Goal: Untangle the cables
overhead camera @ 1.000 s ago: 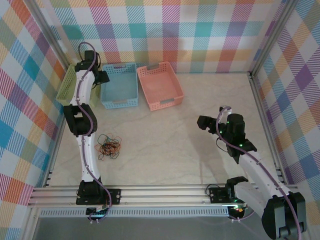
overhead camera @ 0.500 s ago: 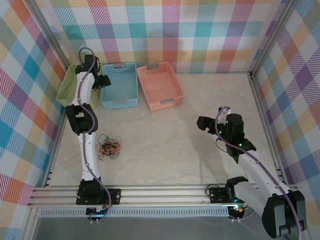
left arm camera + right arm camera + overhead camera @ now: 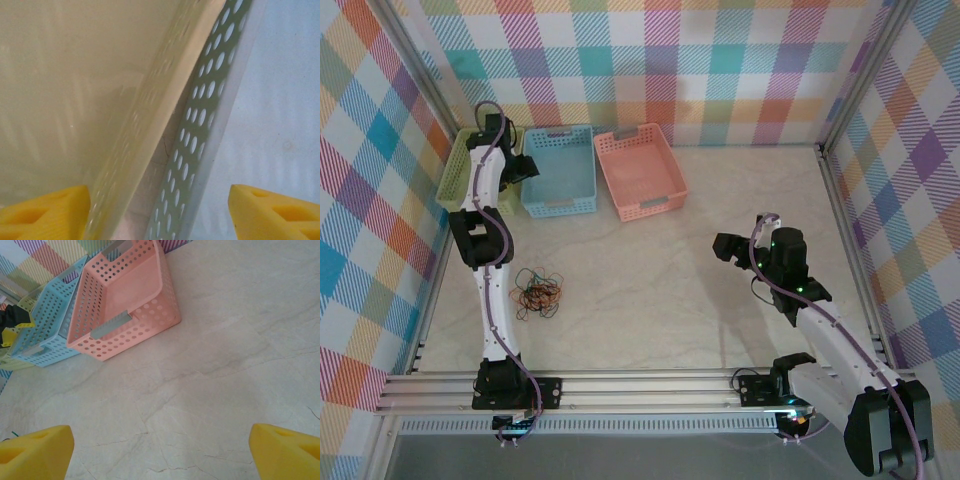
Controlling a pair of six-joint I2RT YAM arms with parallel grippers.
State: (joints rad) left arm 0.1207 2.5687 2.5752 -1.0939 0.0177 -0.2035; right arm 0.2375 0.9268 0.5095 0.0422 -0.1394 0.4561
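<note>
A loose tangle of thin red-orange, black and dark-brown cables [image 3: 537,293] lies on the pale marbled table [image 3: 660,310] near its left edge, in the near half, just beside the left arm's white forearm and well apart from the baskets.

Three perforated plastic baskets stand in a row along the far edge, towards the far-left corner: a pale-green perforated plastic basket [image 3: 453,172] nearest the corner; a light-blue perforated plastic basket [image 3: 560,172] touching it; a salmon-pink perforated plastic basket [image 3: 640,170] on the right, set at a slight angle; no cable is visible inside any of them.

The left gripper [image 3: 523,165] hangs over the line where the green and blue baskets meet; from the left wrist its yellow fingertips [image 3: 45,212] stand wide apart with nothing clasped; the green wall [image 3: 75,100] and the blue wall [image 3: 200,125] run side by side below the gap.

The right gripper [image 3: 725,247] hovers over bare table right of centre, towards the right edge; its yellow fingertips [image 3: 35,450] are spread wide, with only the table surface between them; the pink basket [image 3: 125,300] and blue basket [image 3: 45,330] lie ahead of it.
</note>
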